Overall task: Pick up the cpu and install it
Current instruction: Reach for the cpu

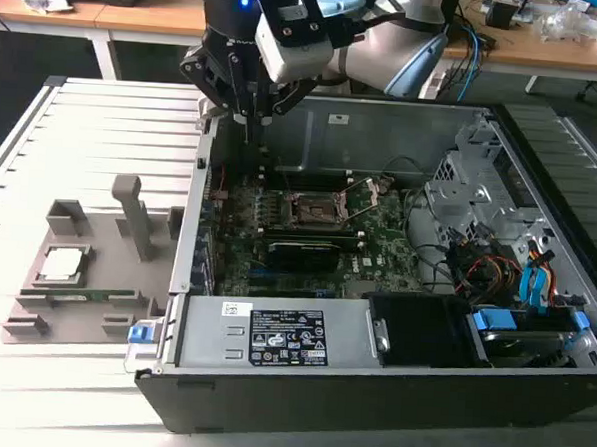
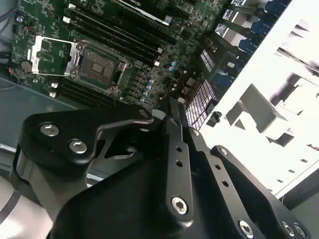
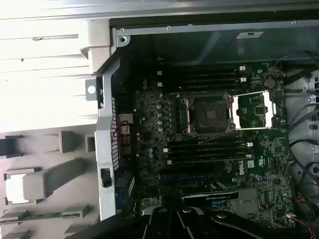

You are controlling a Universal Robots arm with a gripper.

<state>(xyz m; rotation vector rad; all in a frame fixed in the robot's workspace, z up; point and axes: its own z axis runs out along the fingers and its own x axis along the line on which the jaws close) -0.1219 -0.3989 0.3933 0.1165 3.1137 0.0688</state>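
The cpu (image 1: 61, 263), a small silver-topped square, lies in a pocket of the grey holder tray (image 1: 33, 320) at the exterior view's left, outside the computer case. In the first wrist view the cpu (image 3: 15, 188) is a bright square in that tray. My gripper (image 1: 250, 129) hangs above the case's rear left corner, fingers drawn together and holding nothing, well away from the cpu. The black socket (image 1: 314, 209) on the green motherboard has its metal frame flipped open. The socket (image 3: 208, 113) (image 2: 97, 64) is seen in both wrist views.
A long green memory stick (image 1: 94, 295) lies in the tray beside the cpu, among upright grey posts (image 1: 129, 210). The open case holds a power supply (image 1: 273, 332), cables and blue drive brackets (image 1: 530, 296). The case wall (image 3: 107, 149) separates tray and motherboard.
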